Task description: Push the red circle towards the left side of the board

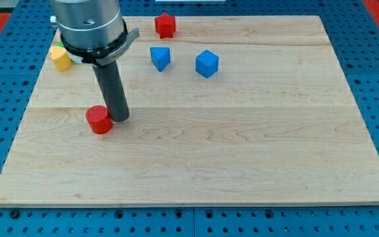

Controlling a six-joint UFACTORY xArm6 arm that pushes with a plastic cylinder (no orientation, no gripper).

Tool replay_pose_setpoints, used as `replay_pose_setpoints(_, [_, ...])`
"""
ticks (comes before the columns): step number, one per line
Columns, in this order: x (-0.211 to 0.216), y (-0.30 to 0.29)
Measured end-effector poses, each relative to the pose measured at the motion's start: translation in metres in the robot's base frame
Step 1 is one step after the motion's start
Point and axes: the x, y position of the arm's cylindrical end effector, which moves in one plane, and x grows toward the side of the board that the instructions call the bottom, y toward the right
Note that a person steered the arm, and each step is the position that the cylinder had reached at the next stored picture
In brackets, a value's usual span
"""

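Observation:
The red circle (99, 120) lies on the wooden board (229, 151) in the left half, about mid-height. My tip (119, 118) rests on the board just to the right of the red circle, touching or nearly touching its right edge. The dark rod rises from there to the arm's grey head at the view's top left.
A red star-like block (165, 25) sits near the top edge. A blue triangular block (160, 57) and a blue cube (207, 63) lie right of the rod. A yellow block (60, 58) sits at the top left edge, with a green piece (59, 44) partly hidden behind the arm.

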Motion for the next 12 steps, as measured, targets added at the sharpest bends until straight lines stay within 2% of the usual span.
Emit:
replay_pose_setpoints(2, [0.016,-0.026])
replay_pose_setpoints(3, [0.014,-0.047])
replay_pose_setpoints(4, [-0.005,-0.030])
replay_pose_setpoints(5, [0.013,-0.080])
replay_pose_setpoints(6, [0.024,-0.097])
replay_pose_setpoints(8, [-0.085,-0.071])
replay_pose_setpoints(9, [-0.107,-0.025])
replay_pose_setpoints(12, [-0.252,-0.031])
